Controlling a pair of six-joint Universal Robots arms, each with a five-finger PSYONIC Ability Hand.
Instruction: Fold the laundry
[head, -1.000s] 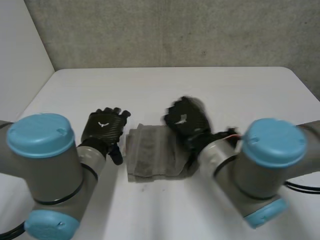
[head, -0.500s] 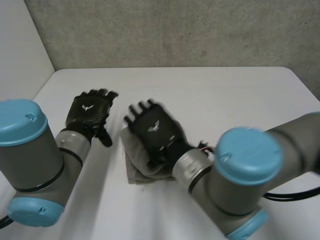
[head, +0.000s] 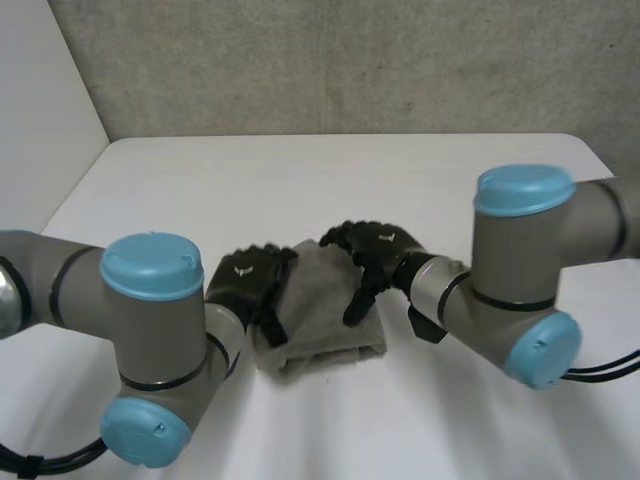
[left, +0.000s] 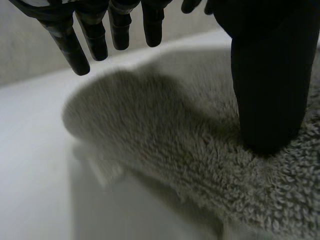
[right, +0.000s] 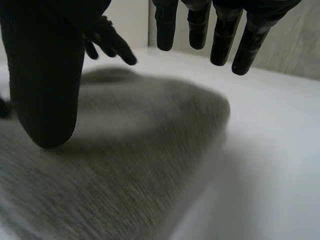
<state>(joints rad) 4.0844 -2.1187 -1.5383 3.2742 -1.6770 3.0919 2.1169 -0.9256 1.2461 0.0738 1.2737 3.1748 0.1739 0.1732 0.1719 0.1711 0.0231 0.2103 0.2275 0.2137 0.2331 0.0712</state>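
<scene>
Folded grey towel (head: 322, 322), thick and fuzzy, flat on the white tabletop (head: 450, 190), right between the two robot hands and partly under both. Spans from below the palm of the left robot hand (head: 248, 283) across to the thumb of the right robot hand (head: 378, 250). Bulges into a rounded fold just beneath the left fingertips, as seen in the left wrist view.

Left robot hand: palm down over the towel edge nearest its own arm. Fingers (left: 75, 42) straight and slightly spread, hovering just above the cloth. Thumb (left: 270, 100) planted tip-down on the pile. Open, pinching nothing.

Right robot hand: palm down over the opposite edge, facing the left one across the towel. Fingers (right: 222, 37) relaxed and hanging clear of the cloth, out past the towel's rim. Thumb (right: 45, 90) pressing tip-down on the surface. Likewise open, gripping nothing.

Left arm (head: 150, 340) sharply bent behind its hand, elbow low and close to the camera. Right arm (head: 520, 270) bent too, short forearm angling in towards the towel.
</scene>
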